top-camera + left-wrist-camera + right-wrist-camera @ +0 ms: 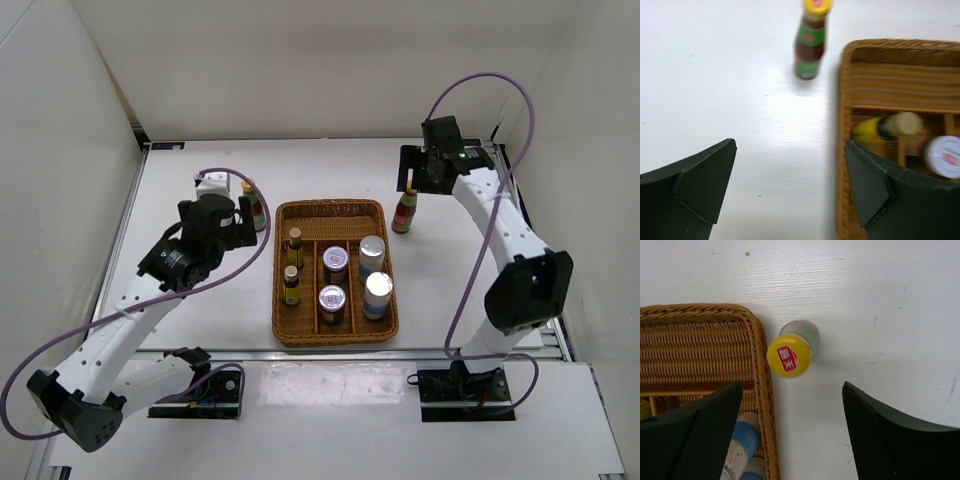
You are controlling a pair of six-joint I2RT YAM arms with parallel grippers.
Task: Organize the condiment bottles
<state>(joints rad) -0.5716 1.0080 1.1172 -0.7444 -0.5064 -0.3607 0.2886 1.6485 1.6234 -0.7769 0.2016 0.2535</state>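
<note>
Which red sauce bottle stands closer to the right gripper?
The red bottle right of the basket, beneath the right gripper; the other red bottle stands left of the basket.

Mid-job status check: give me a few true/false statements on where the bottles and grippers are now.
1. Both red bottles stand outside the tray. True.
2. The left gripper holds a bottle. False: it is open and empty.
3. The brown bottles sit in the tray's right column. False: they are in the left column.
4. The right gripper is open. True.
5. All four jars are in the tray. True.
</note>
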